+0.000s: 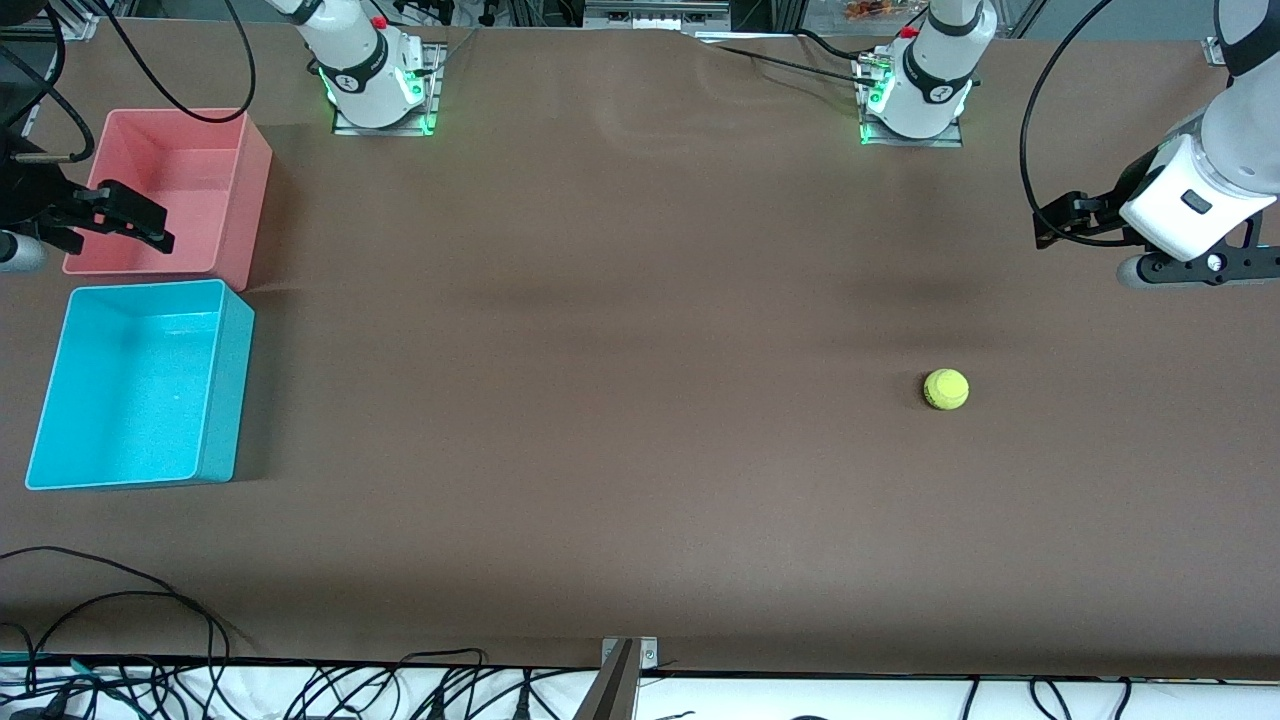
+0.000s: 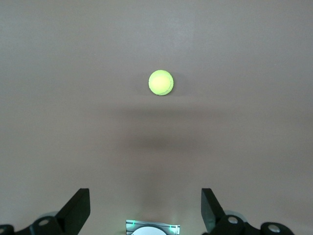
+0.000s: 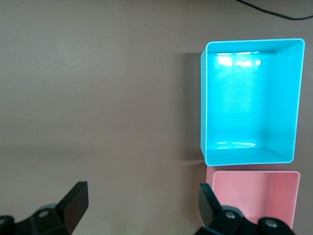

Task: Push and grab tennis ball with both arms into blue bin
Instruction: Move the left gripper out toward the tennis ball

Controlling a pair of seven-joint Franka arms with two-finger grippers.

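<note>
The tennis ball (image 1: 945, 389) lies alone on the brown table toward the left arm's end; it also shows in the left wrist view (image 2: 161, 82). My left gripper (image 1: 1052, 222) hangs open and empty in the air near that end of the table, apart from the ball; its jaws stand wide in the left wrist view (image 2: 145, 208). The blue bin (image 1: 226, 385) stands empty at the right arm's end and shows in the right wrist view (image 3: 203, 107). My right gripper (image 1: 150, 225) hangs open and empty over the pink bin's edge; its jaws stand wide (image 3: 142, 200).
A pink bin (image 1: 248, 195), empty, stands right beside the blue bin, farther from the front camera; it also shows in the right wrist view (image 3: 254, 196). The two arm bases (image 1: 380, 85) stand along the table's back edge. Black cables (image 1: 120, 590) lie at the front edge.
</note>
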